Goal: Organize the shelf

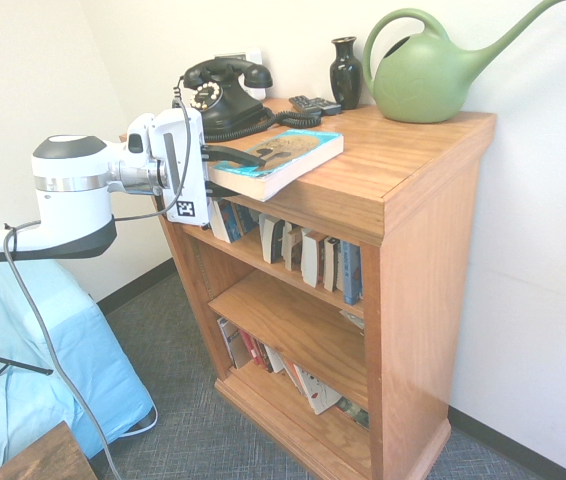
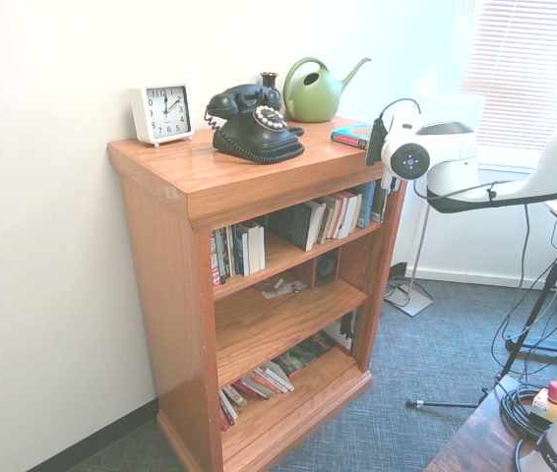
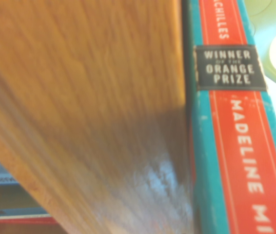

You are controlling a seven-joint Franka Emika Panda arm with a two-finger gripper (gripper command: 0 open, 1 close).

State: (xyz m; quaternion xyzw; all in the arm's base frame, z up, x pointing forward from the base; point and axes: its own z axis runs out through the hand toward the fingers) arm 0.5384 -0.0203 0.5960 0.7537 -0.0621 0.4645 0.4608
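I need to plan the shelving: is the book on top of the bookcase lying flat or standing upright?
Lying flat: its cover faces up.

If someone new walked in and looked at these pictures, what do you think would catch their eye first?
Probably the bright green watering can, at the back of the top of the wooden bookcase. Next come the black rotary telephone, standing between that can and a white clock, and the white robot arm, reaching in to the turquoise-edged book on the same top.
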